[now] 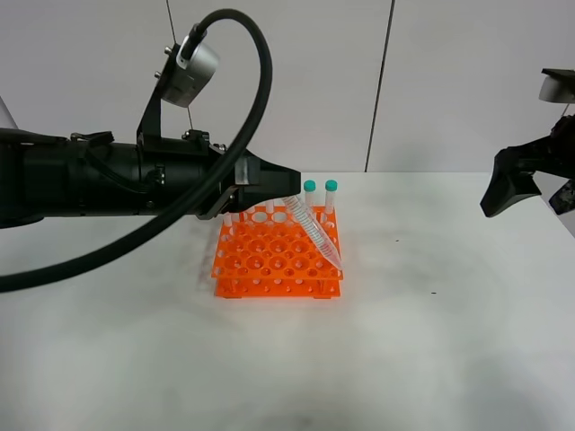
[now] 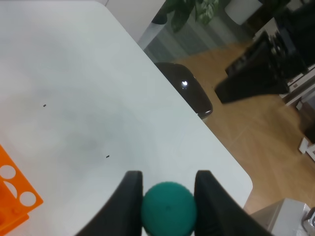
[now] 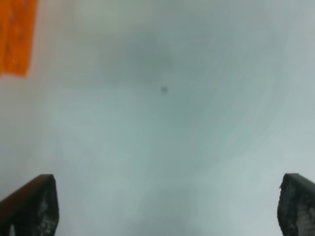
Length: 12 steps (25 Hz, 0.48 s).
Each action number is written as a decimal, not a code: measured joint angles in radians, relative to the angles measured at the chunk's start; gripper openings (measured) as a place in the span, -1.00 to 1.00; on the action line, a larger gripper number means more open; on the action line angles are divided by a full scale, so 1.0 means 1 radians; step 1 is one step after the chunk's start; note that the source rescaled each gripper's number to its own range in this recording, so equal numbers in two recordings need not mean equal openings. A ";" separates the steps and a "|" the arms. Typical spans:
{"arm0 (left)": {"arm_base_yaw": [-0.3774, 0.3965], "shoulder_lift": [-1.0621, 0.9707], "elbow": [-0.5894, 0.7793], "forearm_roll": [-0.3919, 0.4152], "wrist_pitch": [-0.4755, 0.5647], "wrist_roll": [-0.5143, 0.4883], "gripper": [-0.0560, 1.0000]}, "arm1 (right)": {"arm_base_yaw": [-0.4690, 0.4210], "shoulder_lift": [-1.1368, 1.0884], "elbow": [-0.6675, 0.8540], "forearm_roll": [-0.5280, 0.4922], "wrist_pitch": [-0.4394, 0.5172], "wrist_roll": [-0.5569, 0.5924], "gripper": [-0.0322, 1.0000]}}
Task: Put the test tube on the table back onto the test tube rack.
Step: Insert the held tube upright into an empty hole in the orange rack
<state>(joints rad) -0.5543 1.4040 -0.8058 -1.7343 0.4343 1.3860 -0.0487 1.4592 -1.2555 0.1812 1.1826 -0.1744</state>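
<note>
My left gripper (image 1: 289, 192) reaches in from the left over the orange test tube rack (image 1: 269, 260) and is shut on the teal cap of the test tube (image 1: 316, 235). The clear tube slants down to the right, and its pointed tip is at the rack's right front edge. I cannot tell whether the tip sits in a hole. In the left wrist view, the teal cap (image 2: 169, 209) is pinched between the two black fingers (image 2: 129, 201). My right gripper (image 1: 508, 184) hovers open at the far right, its fingertips (image 3: 29, 206) wide apart over bare table (image 3: 162, 147).
Two upright teal-capped tubes (image 1: 310, 187) (image 1: 331, 186) stand at the rack's back right, and more tubes in the back row are partly hidden by my left arm. A rack corner (image 2: 15, 201) shows in the left wrist view. The white table (image 1: 431, 341) spreads around the rack.
</note>
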 joint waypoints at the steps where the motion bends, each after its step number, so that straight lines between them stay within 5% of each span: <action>1: 0.000 0.000 0.000 0.000 0.000 0.000 -0.89 | 0.000 0.000 0.000 -0.006 0.014 0.003 0.96; 12: 0.000 0.000 0.000 0.001 0.002 0.000 -0.89 | -0.002 -0.117 0.063 -0.088 0.026 0.062 0.96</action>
<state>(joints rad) -0.5543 1.4040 -0.8058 -1.7330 0.4365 1.3860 -0.0510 1.3419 -1.1925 0.0933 1.2090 -0.1122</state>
